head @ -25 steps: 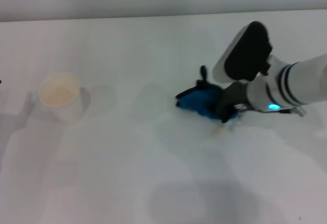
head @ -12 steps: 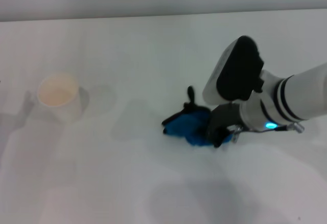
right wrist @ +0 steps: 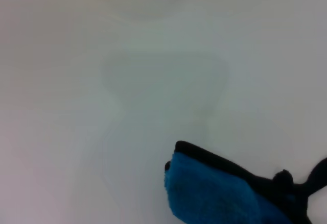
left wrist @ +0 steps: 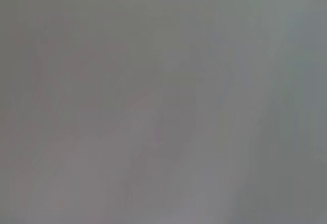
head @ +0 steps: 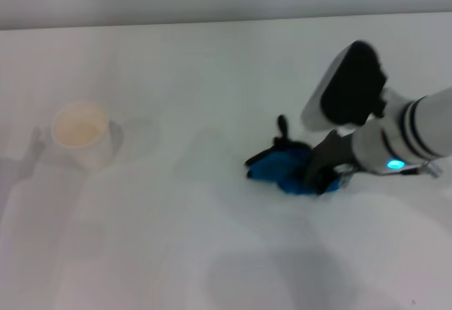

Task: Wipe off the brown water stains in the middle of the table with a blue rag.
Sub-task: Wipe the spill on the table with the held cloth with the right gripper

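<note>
While the right gripper (head: 321,176) pinched the bunched blue rag (head: 286,169) against the table (head: 212,253), only faint stain traces (right wrist: 163,78) remained; wiping seemed nearly finished.

My right gripper (head: 321,176) sits on the blue rag (head: 286,169), covering its right side; my fingers there are too dark to make out. My wrist view cuts the rag off at the edge. My left wrist view shows only featureless grey blur.
</note>
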### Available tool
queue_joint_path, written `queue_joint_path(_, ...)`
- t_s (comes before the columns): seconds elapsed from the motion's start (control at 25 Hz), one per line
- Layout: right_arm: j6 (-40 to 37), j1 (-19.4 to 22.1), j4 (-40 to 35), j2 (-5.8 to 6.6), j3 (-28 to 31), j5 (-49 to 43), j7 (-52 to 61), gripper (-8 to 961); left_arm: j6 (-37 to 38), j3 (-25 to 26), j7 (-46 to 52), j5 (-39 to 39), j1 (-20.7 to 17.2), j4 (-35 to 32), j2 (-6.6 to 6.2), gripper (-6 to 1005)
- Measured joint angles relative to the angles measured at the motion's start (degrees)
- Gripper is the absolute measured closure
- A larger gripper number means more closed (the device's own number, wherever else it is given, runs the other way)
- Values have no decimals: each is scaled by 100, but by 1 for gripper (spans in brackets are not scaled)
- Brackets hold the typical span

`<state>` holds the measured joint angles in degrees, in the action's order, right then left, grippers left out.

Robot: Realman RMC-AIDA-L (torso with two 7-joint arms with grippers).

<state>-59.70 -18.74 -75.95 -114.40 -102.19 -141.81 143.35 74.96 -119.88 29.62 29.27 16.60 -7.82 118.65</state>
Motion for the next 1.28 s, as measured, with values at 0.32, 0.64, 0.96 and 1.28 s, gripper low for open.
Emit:
queue_joint_path(0.32,231,-44,285,28,954,-135,1,860,3,0,0,-4,47,0,0,159)
queue_joint_path(0.64,282,-61,419,-19,1367,149,53,859,10,0,0,-25,64,-36,10,158)
queue_joint_path(0.96,-274,-11,491,-21,2196,223,61,859,21,-1,0,-31,41,-36,18,159)
queue_joint_path(1.28,-726,71,417,-24,2297,240,51,860,28,0,0,-35,67,-27,26,160)
